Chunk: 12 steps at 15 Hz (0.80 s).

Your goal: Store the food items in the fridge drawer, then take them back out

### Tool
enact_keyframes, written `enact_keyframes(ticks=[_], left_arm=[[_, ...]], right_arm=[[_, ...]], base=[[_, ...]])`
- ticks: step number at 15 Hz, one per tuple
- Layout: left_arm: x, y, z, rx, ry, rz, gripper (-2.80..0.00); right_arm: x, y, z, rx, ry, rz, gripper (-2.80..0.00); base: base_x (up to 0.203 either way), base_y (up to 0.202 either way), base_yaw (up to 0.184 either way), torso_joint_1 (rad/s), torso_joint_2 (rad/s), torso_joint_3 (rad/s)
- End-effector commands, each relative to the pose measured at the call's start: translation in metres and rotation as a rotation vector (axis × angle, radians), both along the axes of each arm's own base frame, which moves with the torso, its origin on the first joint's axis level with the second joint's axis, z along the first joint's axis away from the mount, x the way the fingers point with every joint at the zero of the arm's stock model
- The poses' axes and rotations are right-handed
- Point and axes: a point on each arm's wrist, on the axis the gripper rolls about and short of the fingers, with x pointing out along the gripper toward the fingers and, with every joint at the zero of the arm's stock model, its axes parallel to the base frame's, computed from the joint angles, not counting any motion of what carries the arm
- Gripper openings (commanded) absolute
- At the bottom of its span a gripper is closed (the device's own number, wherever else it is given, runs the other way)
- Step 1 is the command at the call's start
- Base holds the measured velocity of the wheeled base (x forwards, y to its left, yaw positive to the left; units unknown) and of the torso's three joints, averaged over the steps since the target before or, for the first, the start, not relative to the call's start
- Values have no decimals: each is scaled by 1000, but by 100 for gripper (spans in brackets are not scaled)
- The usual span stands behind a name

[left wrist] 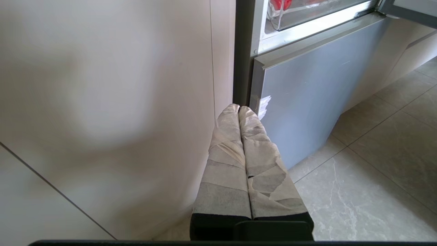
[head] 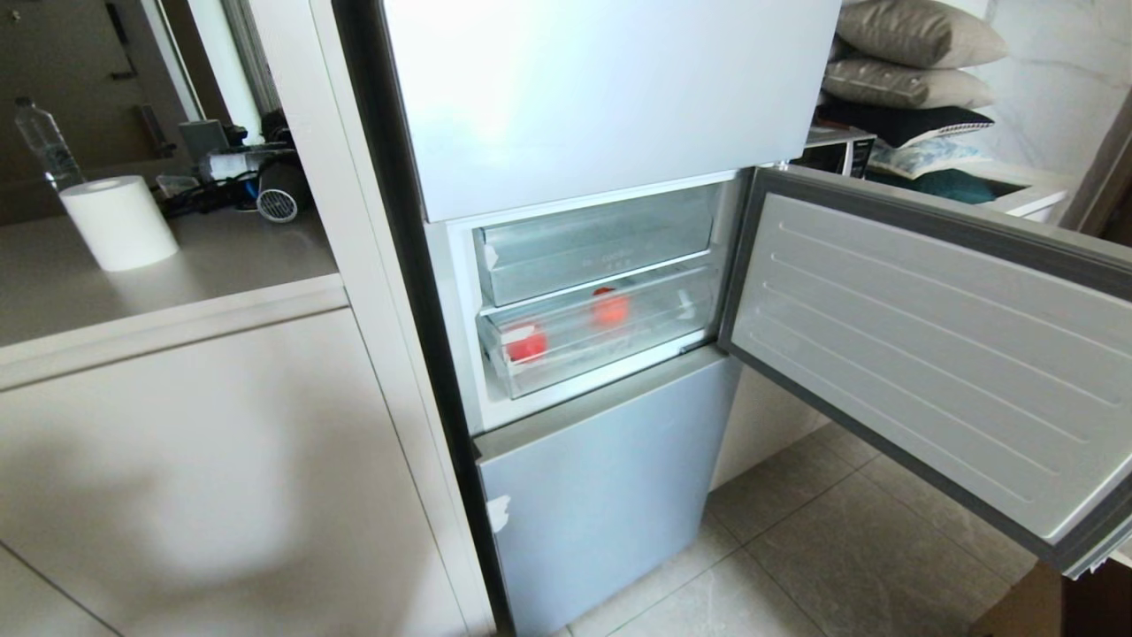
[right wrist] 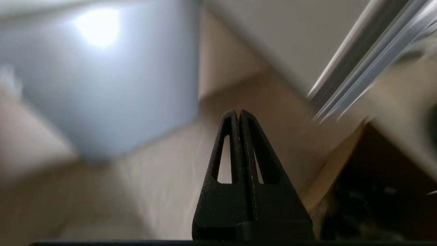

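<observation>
We see two red fruits (head: 526, 342) in the drawer (head: 601, 349), mid-frame, door (head: 929, 354) open. They look light, smooth and apt to roll; we'd pinch across the middle. Both our left hand (left wrist: 239, 108) and right hand (right wrist: 238, 112) are pressed together, empty.

We see fridge door (head: 929, 354) swung open; two red fruits (head: 526, 343) in lower drawer (head: 601, 332), paper roll (head: 119, 221) on tabletop (head: 221, 265).

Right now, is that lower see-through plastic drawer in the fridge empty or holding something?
Holding something: two bright red round pieces show through the clear plastic drawer.
</observation>
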Motion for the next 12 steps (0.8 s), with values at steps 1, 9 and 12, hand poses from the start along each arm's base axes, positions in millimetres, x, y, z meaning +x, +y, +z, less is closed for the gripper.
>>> enact_keyframes(ticks=[1,9,12], left_arm=[[0,0,0,-1,1,1,-280],[0,0,0,-1,1,1,-280],[0,0,0,-1,1,1,-280]], right_arm=[[-4,2,-46,16,105,123,-280],[-19,4,-51,-40,-56,114,-280],[-26,4,-53,-22,-159,98,-280]], base=[[0,0,0,0,0,0],[0,0,0,0,0,0],[0,0,0,0,0,0]])
